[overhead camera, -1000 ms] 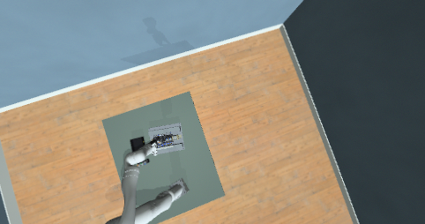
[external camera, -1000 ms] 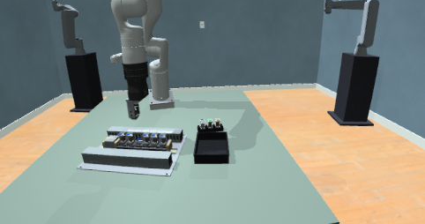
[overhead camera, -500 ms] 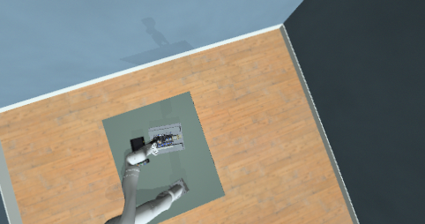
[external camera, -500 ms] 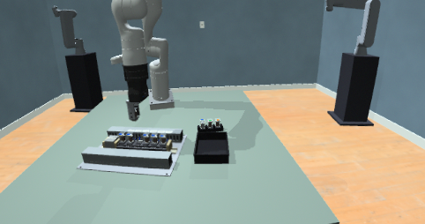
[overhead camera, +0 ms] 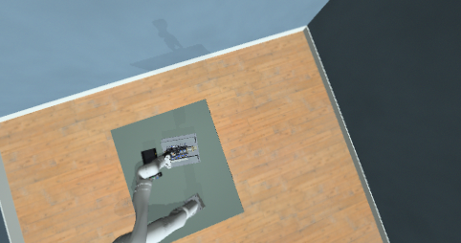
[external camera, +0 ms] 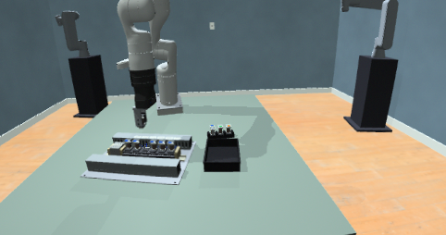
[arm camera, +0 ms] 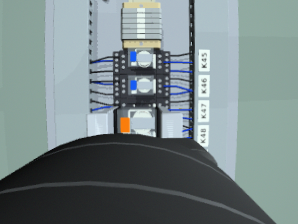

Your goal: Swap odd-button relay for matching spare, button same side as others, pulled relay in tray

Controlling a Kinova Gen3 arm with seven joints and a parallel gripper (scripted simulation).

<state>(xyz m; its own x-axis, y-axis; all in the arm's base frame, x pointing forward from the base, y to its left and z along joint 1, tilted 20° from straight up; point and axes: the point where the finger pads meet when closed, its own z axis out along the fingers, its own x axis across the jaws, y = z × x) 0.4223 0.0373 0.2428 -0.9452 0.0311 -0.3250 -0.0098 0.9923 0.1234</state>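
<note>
My gripper (external camera: 140,120) hangs a little above the left half of the relay row (external camera: 157,145) on the grey panel (external camera: 134,176) (arm camera: 67,96) (overhead camera: 181,142). It is shut on a relay with an orange test button (arm camera: 124,124), lifted out of the row. In the wrist view the gripper's dark body hides everything below that relay. Two blue-button relays (arm camera: 141,59) (arm camera: 141,86) sit in their sockets beyond it. Three spare relays (external camera: 220,130) stand behind the black tray (external camera: 222,165) (overhead camera: 145,153), with blue, green and orange buttons.
Grey cable ducts (external camera: 131,165) (arm camera: 69,43) run along both sides of the row. The arm's base (external camera: 168,105) stands behind the panel. Two black pedestals with arms (external camera: 88,82) (external camera: 372,92) stand off the mat.
</note>
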